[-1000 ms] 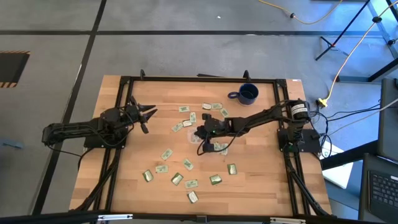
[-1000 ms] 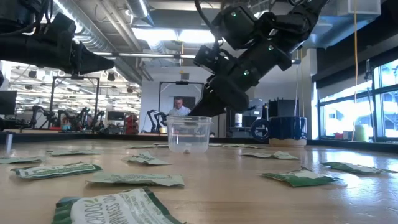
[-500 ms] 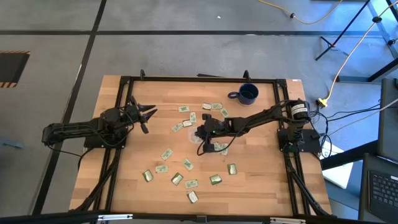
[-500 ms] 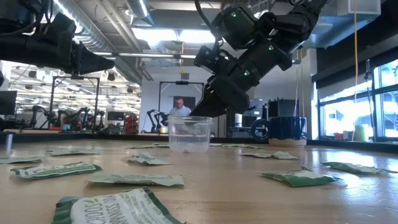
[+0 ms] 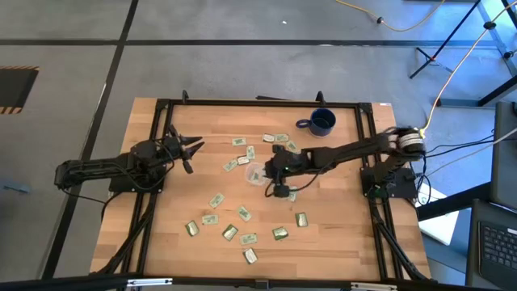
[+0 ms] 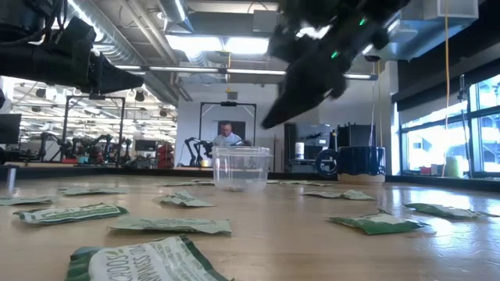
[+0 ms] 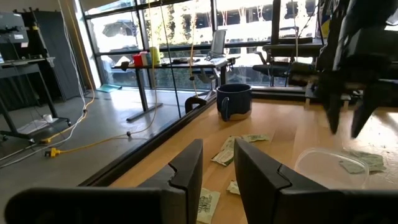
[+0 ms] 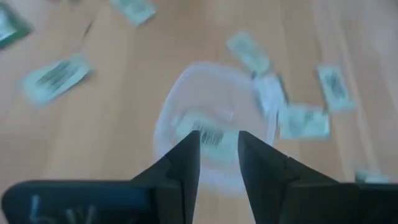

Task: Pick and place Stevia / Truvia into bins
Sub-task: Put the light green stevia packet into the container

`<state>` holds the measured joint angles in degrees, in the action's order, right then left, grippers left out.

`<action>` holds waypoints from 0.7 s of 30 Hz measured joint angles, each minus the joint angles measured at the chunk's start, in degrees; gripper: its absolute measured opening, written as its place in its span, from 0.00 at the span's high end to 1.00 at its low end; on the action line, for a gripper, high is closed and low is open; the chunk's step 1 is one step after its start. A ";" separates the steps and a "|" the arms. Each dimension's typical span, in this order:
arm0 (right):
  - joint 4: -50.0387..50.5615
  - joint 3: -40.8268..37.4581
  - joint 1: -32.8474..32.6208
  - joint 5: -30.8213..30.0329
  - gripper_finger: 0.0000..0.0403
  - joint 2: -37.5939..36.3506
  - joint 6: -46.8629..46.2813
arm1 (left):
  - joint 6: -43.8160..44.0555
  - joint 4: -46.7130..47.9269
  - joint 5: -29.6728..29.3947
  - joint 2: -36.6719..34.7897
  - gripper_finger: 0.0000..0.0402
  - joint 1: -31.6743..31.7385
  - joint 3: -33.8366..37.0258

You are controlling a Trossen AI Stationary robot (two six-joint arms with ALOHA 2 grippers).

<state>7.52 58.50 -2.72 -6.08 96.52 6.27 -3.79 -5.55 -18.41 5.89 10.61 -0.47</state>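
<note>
Sachets (image 5: pixel 230 233) around cup (image 5: pixel 256 174)

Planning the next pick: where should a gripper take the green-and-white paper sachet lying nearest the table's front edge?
The green-and-white paper sachet lies flat and apart from the others, so come straight down and pinch across its narrow width, fingers on the two long edges.

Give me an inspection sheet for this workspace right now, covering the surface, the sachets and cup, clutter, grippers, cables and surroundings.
Surface: wooden table in a black frame.
Job's things: pale green paper sachets scattered flat; small round clear plastic cup upright mid-table, a sachet lying inside it.
Clutter: dark blue mug at the far edge.
Grippers: right gripper open, raised beside the cup, empty; left gripper open, waiting at the left side.
Cables: yellow cord on the floor.
Surroundings: a person far behind the table.
</note>
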 joint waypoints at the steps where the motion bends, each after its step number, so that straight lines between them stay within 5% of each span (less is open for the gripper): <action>1: 3.67 0.00 -0.50 0.15 0.72 -1.63 -0.78 | 0.00 0.27 0.00 0.00 0.79 0.00 0.00; 7: 13.27 -3.68 -3.45 0.17 0.72 -7.54 -10.43 | 0.00 1.62 0.00 0.04 0.79 0.00 0.00; 21: 2.96 -17.90 -6.27 0.20 0.84 -8.56 -16.73 | 0.02 1.50 -0.03 0.96 0.79 0.00 -0.02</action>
<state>10.48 40.60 -8.99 -5.88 87.96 -10.46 -3.77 -4.05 -18.45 6.85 10.61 -0.49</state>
